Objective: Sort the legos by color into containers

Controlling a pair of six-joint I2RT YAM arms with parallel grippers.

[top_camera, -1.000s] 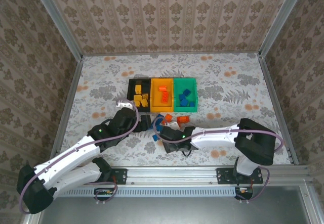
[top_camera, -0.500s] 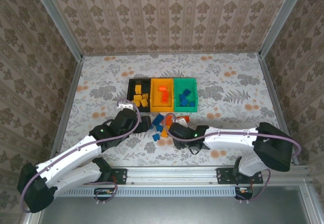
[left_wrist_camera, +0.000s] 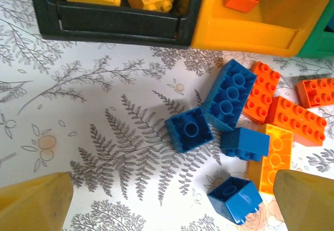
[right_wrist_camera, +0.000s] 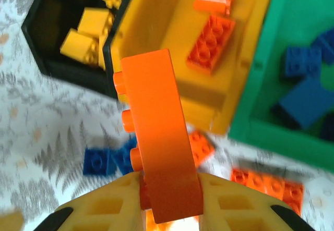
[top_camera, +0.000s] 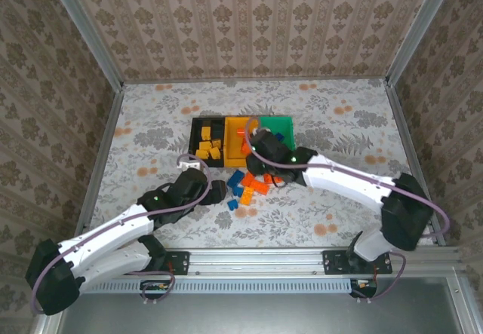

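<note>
Jaws of the right gripper (right_wrist_camera: 168,189) pinch one long red-orange lego (right_wrist_camera: 156,132), stood on end, studs facing left in the right wrist view. It hangs over the near wall of the yellow-orange bin (right_wrist_camera: 156,27), close to the edge shared with the green bin. Top view puts this gripper (top_camera: 255,139) over the near side of the bin row.

Left gripper (left_wrist_camera: 169,205): jaws spread wide, nothing between them, low over the worktop (left_wrist_camera: 78,111), just left of the loose pile. In the top view it sits (top_camera: 219,191) beside the pile's left edge.

Bins touch in a row: black (top_camera: 194,134), yellow-orange (top_camera: 232,123), green bin (top_camera: 285,123).
- Black holds yellow-orange bricks (right_wrist_camera: 83,38).
- Yellow-orange holds two red-orange bricks (right_wrist_camera: 211,43).
- Green holds blue bricks (right_wrist_camera: 308,100).

Loose pile (top_camera: 247,187) lies on the worktop just in front of the bins, under the yellow/green boundary.
- four blue bricks (left_wrist_camera: 190,129), bunched, some touching
- three red-orange bricks (left_wrist_camera: 297,121) to the right, near the green bin's corner
- one yellow-orange brick (left_wrist_camera: 271,158) touching the blue cluster

Open patterned worktop runs left of the pile and along the black bin's front wall. Top view shows wide room behind the bins and on both sides up to the enclosure rails (top_camera: 102,160).
</note>
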